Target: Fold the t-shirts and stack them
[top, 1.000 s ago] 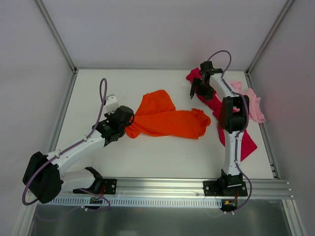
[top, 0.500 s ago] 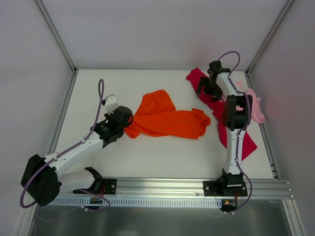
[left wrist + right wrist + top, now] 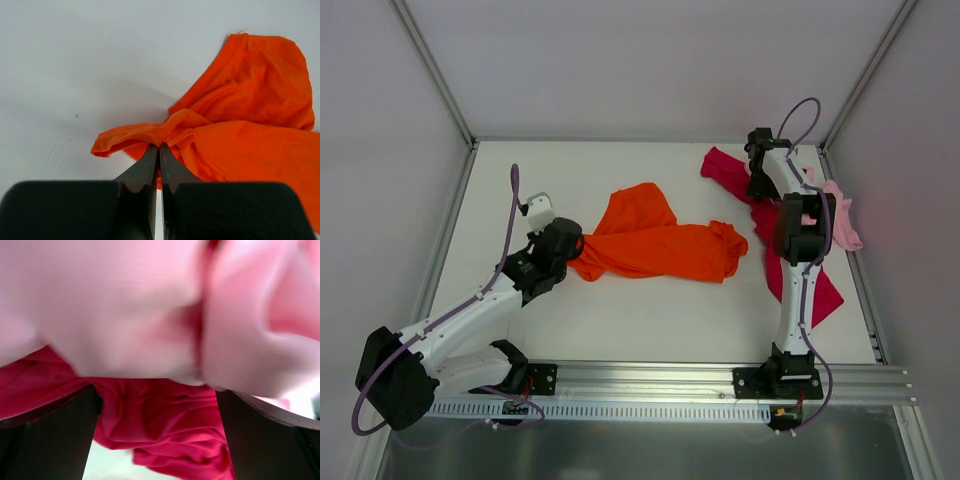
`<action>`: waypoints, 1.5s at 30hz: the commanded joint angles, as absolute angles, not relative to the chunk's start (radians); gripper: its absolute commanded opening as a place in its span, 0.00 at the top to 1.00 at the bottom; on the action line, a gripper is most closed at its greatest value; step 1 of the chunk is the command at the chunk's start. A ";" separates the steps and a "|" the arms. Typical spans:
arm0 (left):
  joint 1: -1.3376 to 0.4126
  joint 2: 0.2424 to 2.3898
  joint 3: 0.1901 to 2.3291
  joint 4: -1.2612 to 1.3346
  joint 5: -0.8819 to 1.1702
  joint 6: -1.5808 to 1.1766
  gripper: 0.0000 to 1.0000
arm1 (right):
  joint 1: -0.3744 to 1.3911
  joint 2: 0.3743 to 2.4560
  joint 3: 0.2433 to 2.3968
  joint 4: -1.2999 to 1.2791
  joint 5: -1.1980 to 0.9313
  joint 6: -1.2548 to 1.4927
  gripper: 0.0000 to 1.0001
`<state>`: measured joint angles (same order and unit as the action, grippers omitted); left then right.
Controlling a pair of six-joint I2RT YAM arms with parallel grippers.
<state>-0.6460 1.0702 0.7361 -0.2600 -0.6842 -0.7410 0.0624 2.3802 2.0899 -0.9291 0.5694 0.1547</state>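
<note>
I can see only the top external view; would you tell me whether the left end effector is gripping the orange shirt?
Observer: Yes. The left wrist view shows the left end effector shut, pinching a bunched fold at the edge of the orange shirt.
Operator: Thank you. Is the right end effector open?
Observer: Yes. In the right wrist view the right end effector is open, with its fingers wide apart.
Operator: What is in front of it?
Observer: The pink shirt fills the upper part of that view, close and blurred. The red shirt shows below it, between the fingers.
</note>
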 commanded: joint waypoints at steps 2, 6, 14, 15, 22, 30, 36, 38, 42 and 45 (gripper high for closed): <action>-0.641 1.045 0.721 -0.247 -0.684 -0.726 1.00 | 0.040 2.289 2.075 -1.015 0.863 0.239 0.00; -0.641 1.045 0.721 -0.245 -0.680 -0.724 1.00 | 0.008 2.286 2.117 -1.126 0.971 0.383 0.00; -0.641 1.040 0.719 -0.242 -0.673 -0.723 1.00 | -0.078 2.251 2.198 -1.364 1.086 0.609 0.00; -0.641 1.039 0.718 -0.244 -0.673 -0.723 1.00 | -0.075 2.241 2.198 -1.382 1.092 0.633 0.00; -0.641 1.069 0.713 -0.218 -0.661 -0.719 1.00 | 0.049 1.923 1.803 -0.722 0.754 0.230 0.00; -0.643 1.086 0.710 -0.186 -0.640 -0.718 1.00 | 0.190 1.832 1.822 -0.730 0.399 0.089 0.00; -0.643 1.092 0.703 -0.170 -0.637 -0.724 1.00 | 0.244 1.751 1.593 -0.710 0.324 0.193 0.02; -0.643 1.097 0.703 -0.166 -0.629 -0.723 1.00 | 0.271 1.737 1.534 -0.686 0.302 0.227 0.05; -0.643 1.091 0.698 -0.170 -0.656 -0.724 1.00 | 0.366 1.631 1.348 -0.680 0.411 0.283 0.08; -0.643 1.085 0.696 -0.164 -0.653 -0.718 1.00 | 0.455 1.507 1.161 -0.559 0.410 0.330 0.09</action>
<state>-0.6460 1.0935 0.7040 -0.1978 -0.6373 -0.7391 0.3870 1.6741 1.2633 -0.6540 0.3813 0.2535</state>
